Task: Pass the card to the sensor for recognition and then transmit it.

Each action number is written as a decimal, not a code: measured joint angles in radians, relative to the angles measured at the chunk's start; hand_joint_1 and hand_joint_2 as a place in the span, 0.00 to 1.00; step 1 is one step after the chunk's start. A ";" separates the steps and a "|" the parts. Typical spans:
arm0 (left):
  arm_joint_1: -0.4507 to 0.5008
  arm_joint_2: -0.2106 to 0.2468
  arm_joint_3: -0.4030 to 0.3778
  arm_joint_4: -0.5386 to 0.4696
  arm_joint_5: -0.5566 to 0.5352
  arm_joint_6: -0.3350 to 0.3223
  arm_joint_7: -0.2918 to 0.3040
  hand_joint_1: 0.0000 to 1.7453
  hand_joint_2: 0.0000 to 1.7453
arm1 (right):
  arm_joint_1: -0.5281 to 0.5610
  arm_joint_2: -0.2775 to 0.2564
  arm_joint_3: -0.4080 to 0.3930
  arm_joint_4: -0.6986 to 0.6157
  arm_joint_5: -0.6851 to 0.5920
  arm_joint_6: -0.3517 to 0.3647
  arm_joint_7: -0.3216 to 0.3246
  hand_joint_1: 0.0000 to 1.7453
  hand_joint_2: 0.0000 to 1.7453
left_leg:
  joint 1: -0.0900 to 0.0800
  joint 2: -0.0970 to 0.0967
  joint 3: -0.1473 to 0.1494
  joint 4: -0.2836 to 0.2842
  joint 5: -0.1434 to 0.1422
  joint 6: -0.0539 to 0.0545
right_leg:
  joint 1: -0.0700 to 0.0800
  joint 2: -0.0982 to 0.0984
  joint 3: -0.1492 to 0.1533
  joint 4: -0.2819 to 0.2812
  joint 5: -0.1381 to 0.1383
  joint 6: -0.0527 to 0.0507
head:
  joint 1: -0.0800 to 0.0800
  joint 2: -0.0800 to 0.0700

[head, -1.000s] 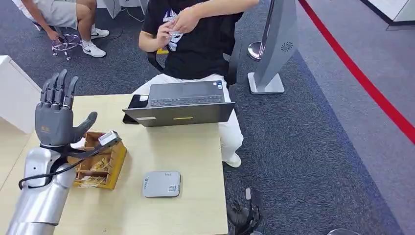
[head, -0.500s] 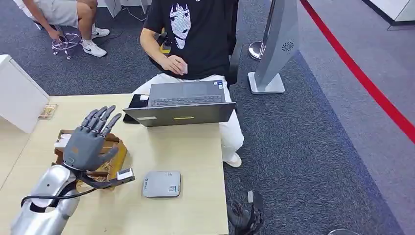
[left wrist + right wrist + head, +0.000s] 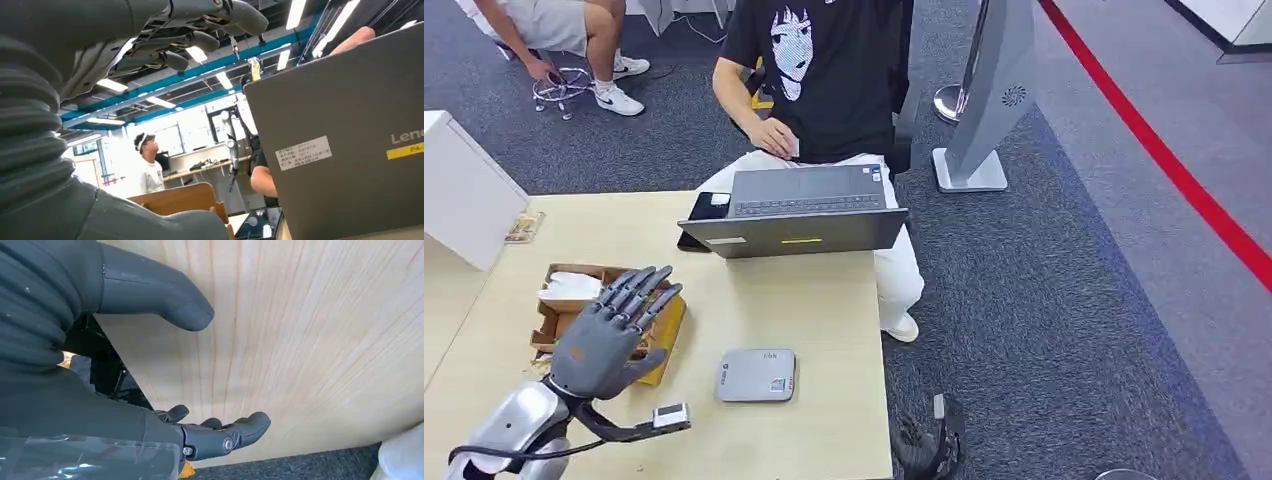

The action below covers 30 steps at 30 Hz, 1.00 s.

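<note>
Head view: left robot hand (image 3: pixel 609 335) empty, fingers spread, above card box (image 3: pixel 557 312).

- Your left arm (image 3: pixel 509 425) wears a smooth, rounded silver shell in the head view.
- The left hand (image 3: pixel 609 335) is matte dark grey, with a broad palm plate and slimmer, darker fingers (image 3: pixel 646 290).
- A black cable loops out beside the wrist, and a thin black bracket carries a small, pale, boxy wrist camera (image 3: pixel 670 416).
- In the left wrist view you see a grey ribbed cover (image 3: pixel 30 130) and a thick grey thumb (image 3: pixel 165 225).
- The right hand (image 3: pixel 165 375) has a smooth, rounded grey thumb (image 3: pixel 155 292); its dark fingers (image 3: pixel 235 432) show a round silver screw at a hinge.
- Clear plastic wrap with glossy creases lies over the right wrist.
</note>
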 joint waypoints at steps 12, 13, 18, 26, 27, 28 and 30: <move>0.030 0.035 0.026 -0.024 -0.114 0.075 0.082 0.00 1.00 | 0.001 0.000 0.000 0.000 0.000 -0.005 -0.008 0.00 1.00 | 0.000 -0.001 0.000 0.000 0.000 0.000 | 0.000 -0.001 0.000 0.000 0.000 0.000 | 0.001 0.000; 0.033 0.040 0.035 -0.024 -0.112 0.083 0.085 0.00 1.00 | 0.001 0.000 0.000 0.000 0.002 -0.007 -0.008 0.00 1.00 | 0.000 -0.001 0.000 0.000 0.000 0.000 | 0.000 -0.001 0.000 0.000 0.000 0.000 | 0.000 0.000; 0.039 0.050 0.093 0.002 -0.109 0.093 0.087 0.00 1.00 | 0.001 0.000 0.001 0.000 0.003 -0.007 -0.006 0.00 1.00 | 0.000 -0.001 0.000 0.000 0.001 -0.001 | 0.000 -0.001 0.000 0.000 0.000 0.000 | 0.000 0.000; 0.038 0.047 0.146 0.066 -0.086 0.093 0.069 0.00 1.00 | 0.000 0.000 0.006 0.000 0.006 -0.009 -0.006 0.00 1.00 | 0.000 -0.001 0.000 0.000 0.001 -0.001 | 0.000 -0.001 0.000 0.000 0.000 0.000 | 0.000 0.000; 0.038 0.046 0.150 0.071 -0.085 0.093 0.069 0.00 1.00 | 0.000 0.000 0.008 0.000 0.006 -0.010 -0.006 0.00 1.00 | 0.000 -0.001 0.000 0.000 0.001 -0.001 | 0.000 -0.001 0.000 0.000 0.000 0.000 | 0.000 0.000; 0.038 0.045 0.153 0.076 -0.084 0.093 0.069 0.00 1.00 | 0.000 0.000 0.009 0.000 0.006 -0.010 -0.006 0.00 1.00 | 0.000 -0.001 0.000 0.000 0.001 -0.001 | 0.000 -0.001 0.000 0.000 0.000 0.000 | 0.000 0.000; 0.038 0.045 0.159 0.085 -0.084 0.092 0.069 0.00 1.00 | 0.000 0.000 0.011 0.000 0.006 -0.010 -0.006 0.00 1.00 | 0.000 -0.001 0.000 0.000 0.001 -0.001 | 0.000 -0.001 0.000 0.000 0.000 0.000 | 0.000 0.000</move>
